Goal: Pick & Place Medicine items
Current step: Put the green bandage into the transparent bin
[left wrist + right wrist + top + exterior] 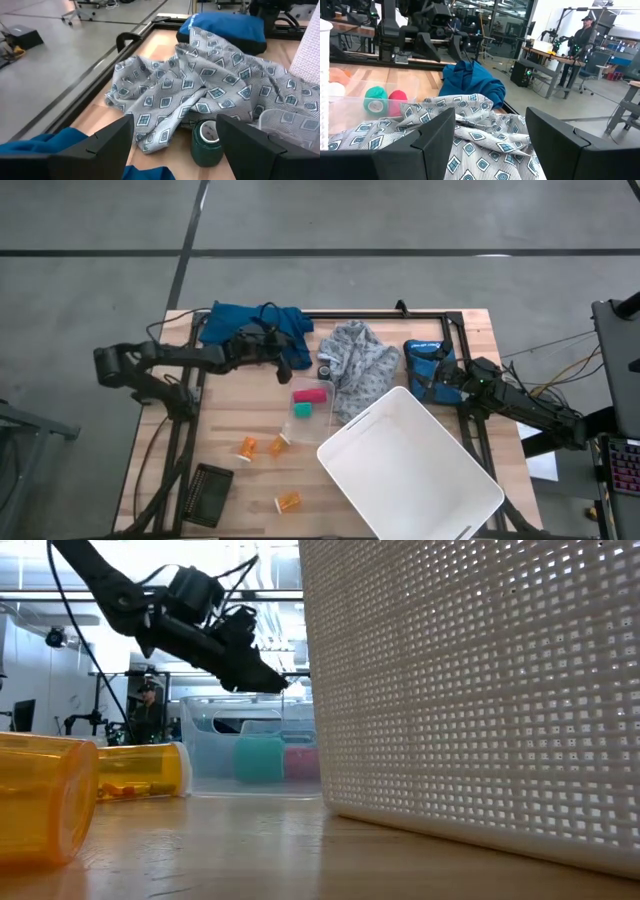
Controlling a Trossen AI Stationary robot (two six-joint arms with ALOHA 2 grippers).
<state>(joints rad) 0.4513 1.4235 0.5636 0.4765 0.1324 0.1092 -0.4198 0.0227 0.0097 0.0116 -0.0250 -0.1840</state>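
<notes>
Near edge of the tabletop (230, 430): open bare wood on the left half, with only a small black grid-faced block (210, 494) at the near-left corner; the right half is taken up by a large white perforated basket (410, 470), set at an angle, its near corner at the tabletop's edge. Three pill bottles counted, all translucent orange with white round caps, all lying on their sides on the bare wood left of the basket: one nearest (288, 502), one further back to the left (246, 447), one just beside it to the right (279, 444), near the basket's far-left corner. They lie apart from one another with free wood around each. The low view shows two of them, one (40, 798) close with its orange bottom end toward the camera, one (140, 772) behind with small contents inside. Behind the bottles, a clear container (312, 405) holding one pink and one teal roll. Further back: one grey patterned cloth (360, 365), crumpled, with a dark green tape roll (206, 143) against its left edge; one blue cloth (250, 325) at the far-left edge. A black frame rail runs along the far edge. Left gripper (300, 366) hangs above the tabletop between the blue cloth and the grey cloth, fingers spread wide, nothing held. Right gripper (420, 380) sits at the far right by a blue padded item (425, 360), fingers apart, nothing between them.
</notes>
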